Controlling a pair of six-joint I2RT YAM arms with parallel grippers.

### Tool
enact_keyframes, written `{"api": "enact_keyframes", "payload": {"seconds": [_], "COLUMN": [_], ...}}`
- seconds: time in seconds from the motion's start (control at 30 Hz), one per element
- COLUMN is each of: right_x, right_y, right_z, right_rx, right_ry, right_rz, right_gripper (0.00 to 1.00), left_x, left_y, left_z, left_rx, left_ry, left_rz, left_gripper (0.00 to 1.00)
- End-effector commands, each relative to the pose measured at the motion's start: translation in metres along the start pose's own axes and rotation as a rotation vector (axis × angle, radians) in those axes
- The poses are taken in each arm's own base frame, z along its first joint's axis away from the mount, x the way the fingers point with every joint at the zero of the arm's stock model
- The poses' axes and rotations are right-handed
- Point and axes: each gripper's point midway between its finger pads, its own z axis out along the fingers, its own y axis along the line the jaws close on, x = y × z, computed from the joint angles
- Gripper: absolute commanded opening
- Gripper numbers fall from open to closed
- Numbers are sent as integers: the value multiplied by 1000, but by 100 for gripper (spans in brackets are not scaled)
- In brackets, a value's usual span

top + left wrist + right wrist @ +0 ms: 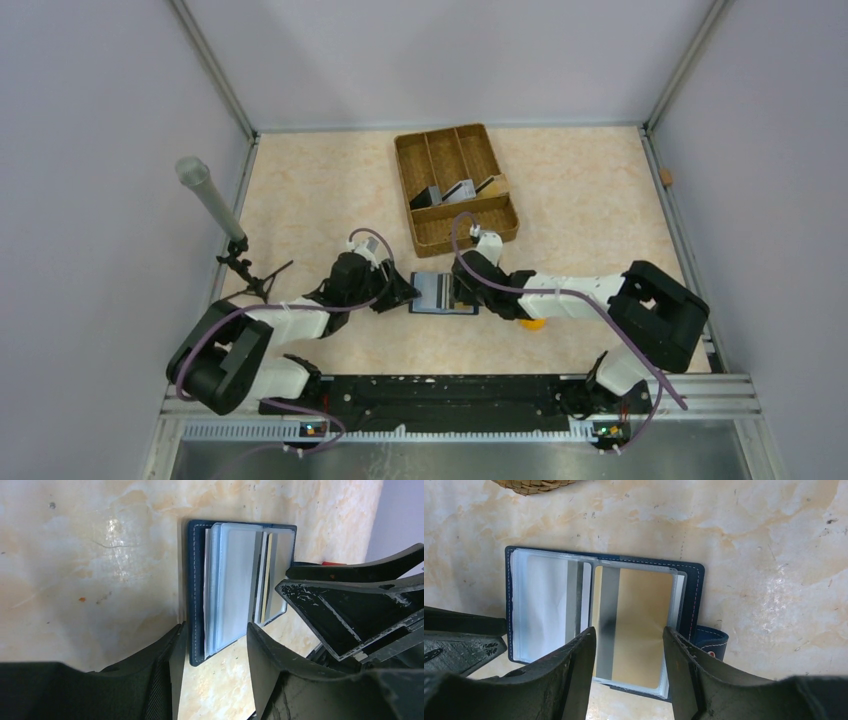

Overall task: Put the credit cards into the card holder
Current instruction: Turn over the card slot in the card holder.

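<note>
The card holder (443, 293) lies opened flat on the marbled worktop (300, 200), right between the two arms and just this side of the brown woven tray (402, 170). Its dark blue cover is down against the worktop and the clear sleeves (232, 585) lie stacked on the inside. From the right wrist you can see a gold card (639, 625) with a dark stripe down one side lying in one half. It looks to be tucked inside the top sleeve, though the glare on the plastic makes that hard to swear to. The snap tab (712, 641) pokes out from the holder's edge beside that card, flat on the worktop.

The left claw (402, 293) sits low at the holder's left end with its fingers (167, 655) apart, one on either side of the stack of sleeves, gripping nothing. The right claw (464, 290) comes in from the opposite end, fingers (684, 665) spread as well and straddling the gold card's near edge; I see no squeeze on it.

Three more credit cards (460, 190) stand tilted in the tray, one in each of the three long compartments, at the end nearest the arms by the cross divider, well apart from the holder
</note>
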Motion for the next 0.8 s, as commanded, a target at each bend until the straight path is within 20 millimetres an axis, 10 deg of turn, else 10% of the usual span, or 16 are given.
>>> {"api": "enact_keyframes", "payload": {"seconds": [0.0, 0.77], "right_x": [35, 37], "right_y": [-44, -42], "right_z": [5, 8], "right_rx": [116, 116], "right_ry": [110, 125], "right_rz": [-24, -21], "right_gripper": [52, 52], "left_x": [-8, -8], "left_y": [2, -60], "left_z": [6, 1], "left_rx": [-19, 365], "left_ry": [-28, -24], "left_rz": [-35, -17], "left_gripper": [52, 43]}}
